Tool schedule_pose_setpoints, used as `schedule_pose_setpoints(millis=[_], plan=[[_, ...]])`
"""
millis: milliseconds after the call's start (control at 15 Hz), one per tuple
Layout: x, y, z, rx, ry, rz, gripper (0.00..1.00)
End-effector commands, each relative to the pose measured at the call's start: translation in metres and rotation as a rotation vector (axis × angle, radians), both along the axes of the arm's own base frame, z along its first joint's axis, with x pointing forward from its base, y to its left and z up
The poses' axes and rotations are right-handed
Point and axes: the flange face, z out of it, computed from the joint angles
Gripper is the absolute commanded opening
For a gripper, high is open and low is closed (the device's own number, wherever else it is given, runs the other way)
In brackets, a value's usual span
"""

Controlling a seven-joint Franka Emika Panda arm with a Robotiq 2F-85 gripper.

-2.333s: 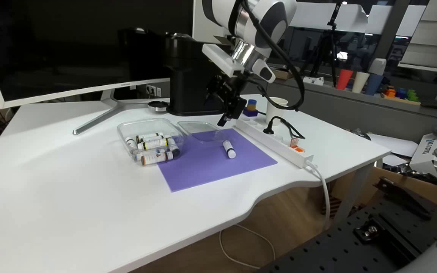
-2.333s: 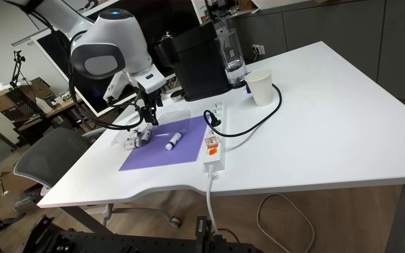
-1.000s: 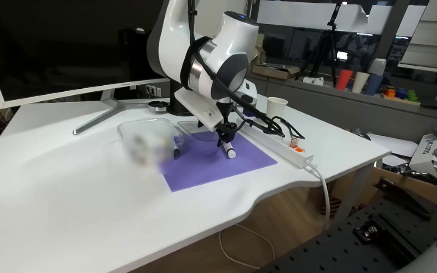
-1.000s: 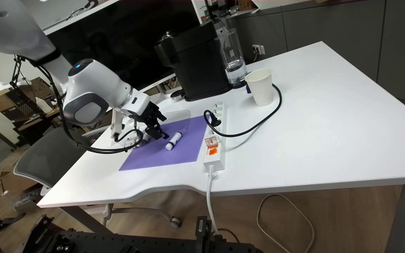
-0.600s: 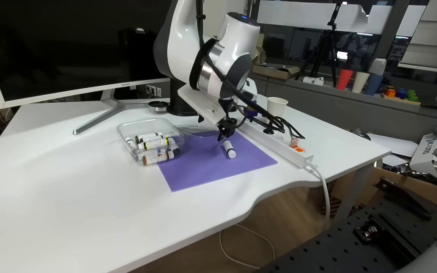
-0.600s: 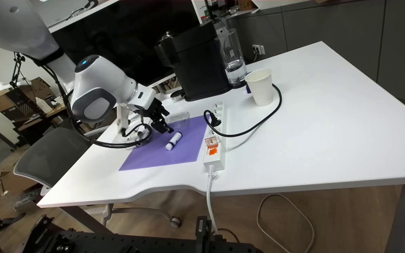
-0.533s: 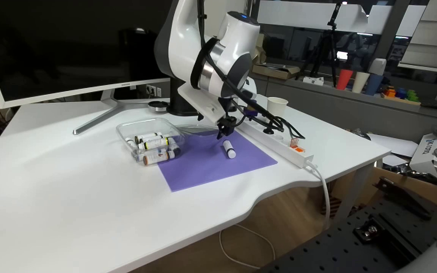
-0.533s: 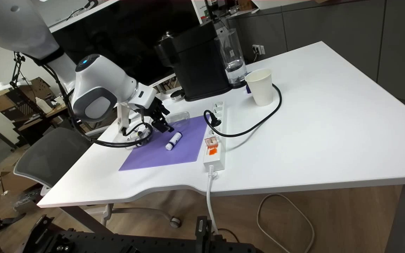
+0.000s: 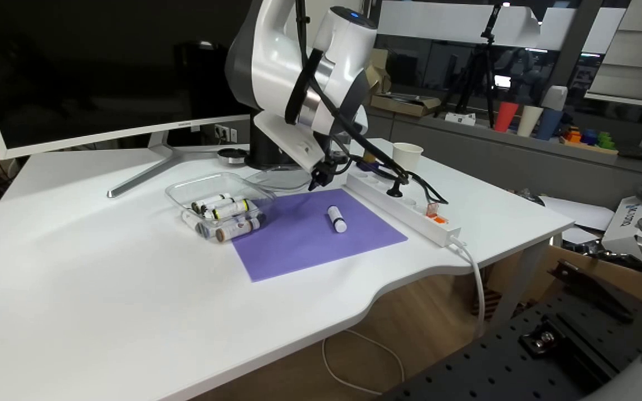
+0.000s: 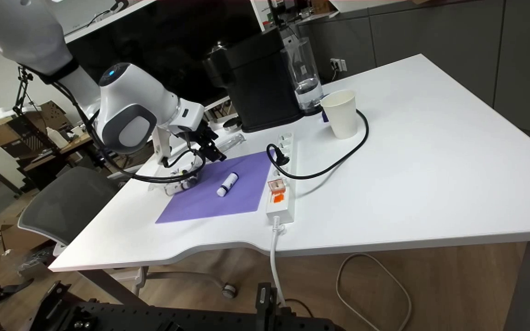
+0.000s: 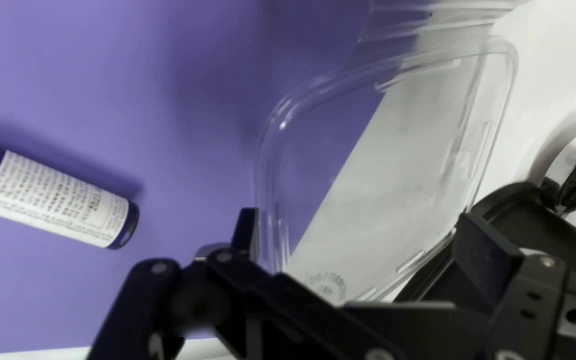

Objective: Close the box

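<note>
The clear plastic box (image 9: 201,188) stands open, its base holding several white-labelled vials (image 9: 232,209). Its hinged lid (image 9: 281,179) is folded out toward the purple mat (image 9: 310,250) and tilted up; in an exterior view the lid (image 10: 231,143) looks almost edge-on. My gripper (image 9: 317,181) is at the lid's free end, just above the table. In the wrist view my gripper (image 11: 357,222) has its fingers wide apart, with the lid (image 11: 368,175) between them. Both fingers touch or nearly touch the lid's edges. In an exterior view the arm's cable partly covers the base.
One loose vial (image 9: 336,219) lies on the mat. A white power strip (image 9: 393,206) with a black plug stands right of it. A black machine (image 10: 265,82), a paper cup (image 10: 340,112) and a large monitor (image 9: 103,72) stand behind. A small round metal dish (image 9: 232,156) is near the machine.
My gripper has come down to the lid, then moved back and left, away from the loose vial. The lid has tilted up from lying flat. The base and its vials have shifted and turned slightly.
</note>
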Motion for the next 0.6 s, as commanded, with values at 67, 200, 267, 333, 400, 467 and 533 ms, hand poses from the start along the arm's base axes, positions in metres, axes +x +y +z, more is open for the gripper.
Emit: schedule_pose_setpoints(millis=[67,200,267,333,400,467,533], plan=[[0.004,0.021,0.027,0.031,-0.049,0.096,1.0],[0.004,0.029,0.037,0.023,-0.066,0.142,1.0],[0.003,0.029,0.042,0.01,-0.073,0.158,1.0],[0.002,0.029,0.048,-0.007,-0.081,0.168,1.0],[0.0,0.029,0.053,-0.016,-0.086,0.178,1.0],[-0.003,0.03,0.057,-0.027,-0.088,0.192,1.0],[-0.009,0.032,0.057,-0.036,-0.08,0.21,1.0]])
